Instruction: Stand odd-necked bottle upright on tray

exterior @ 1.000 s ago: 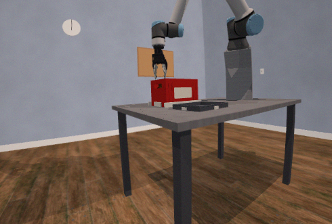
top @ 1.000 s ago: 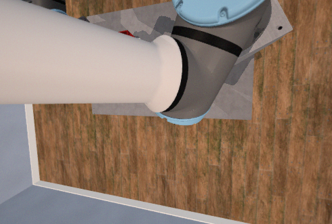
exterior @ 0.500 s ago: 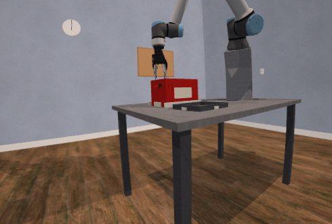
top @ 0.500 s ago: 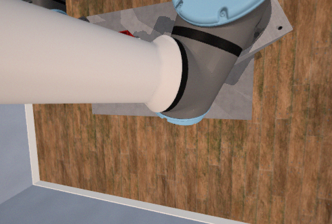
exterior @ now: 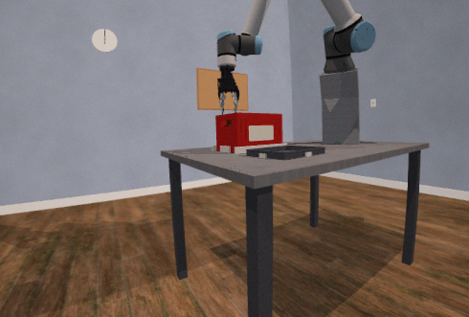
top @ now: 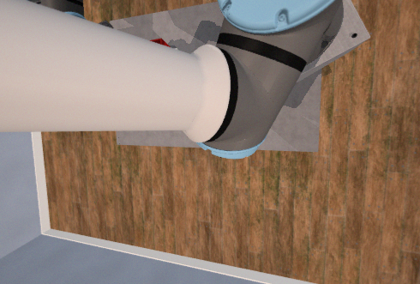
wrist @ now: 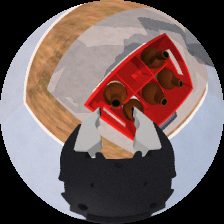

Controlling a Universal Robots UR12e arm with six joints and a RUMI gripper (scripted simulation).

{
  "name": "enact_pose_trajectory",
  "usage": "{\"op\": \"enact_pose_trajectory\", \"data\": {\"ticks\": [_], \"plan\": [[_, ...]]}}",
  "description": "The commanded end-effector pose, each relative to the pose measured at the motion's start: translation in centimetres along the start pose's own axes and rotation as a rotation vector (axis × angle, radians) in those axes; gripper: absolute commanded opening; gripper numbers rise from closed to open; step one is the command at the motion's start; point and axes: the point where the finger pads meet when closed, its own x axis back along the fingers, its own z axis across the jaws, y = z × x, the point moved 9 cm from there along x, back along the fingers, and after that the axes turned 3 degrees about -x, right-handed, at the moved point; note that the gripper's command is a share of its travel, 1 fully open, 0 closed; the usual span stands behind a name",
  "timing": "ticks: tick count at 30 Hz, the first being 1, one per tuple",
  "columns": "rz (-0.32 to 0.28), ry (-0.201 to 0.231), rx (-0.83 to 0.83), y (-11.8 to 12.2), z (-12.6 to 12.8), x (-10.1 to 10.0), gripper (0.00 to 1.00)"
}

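Here, left to right, one wall clock (exterior: 104, 40) hangs left of the red crate (top: 159, 42) (exterior: 227, 136) (wrist: 176, 108); one gripper (exterior: 229, 111) (wrist: 116, 107) hovers above the crate's left end, two jaws spread apart; five brown bottles (wrist: 154, 93) sit inside the crate; one dark tray (exterior: 287, 156) lies near its right.

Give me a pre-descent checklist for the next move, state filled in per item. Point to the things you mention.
- Gripper (exterior: 229, 112) (wrist: 116, 107) fingers apart, nothing between: ok
- Crate (exterior: 229, 132) (wrist: 137, 75) level on table (exterior: 256, 179): ok
- All five bottles in crate: ok
- Tray (exterior: 287, 154) flat on table, beside crate: ok
- Odd-necked bottle identified: cannot tell, neck differences too small to see
- Fingertips clear of crate rim: cannot tell, very close in exterior view
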Motion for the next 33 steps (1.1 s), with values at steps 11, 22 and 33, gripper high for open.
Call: {"op": "enact_pose_trajectory", "data": {"ticks": [11, 22, 33], "plan": [[-0.001, -0.001, 0.000, 0.02, -0.05, 0.06, 0.38], [-0.001, -0.001, 0.000, -0.40, -0.13, 0.06, 0.38], [-0.001, -0.001, 0.000, -0.41, -0.13, 0.06, 0.38]]}}
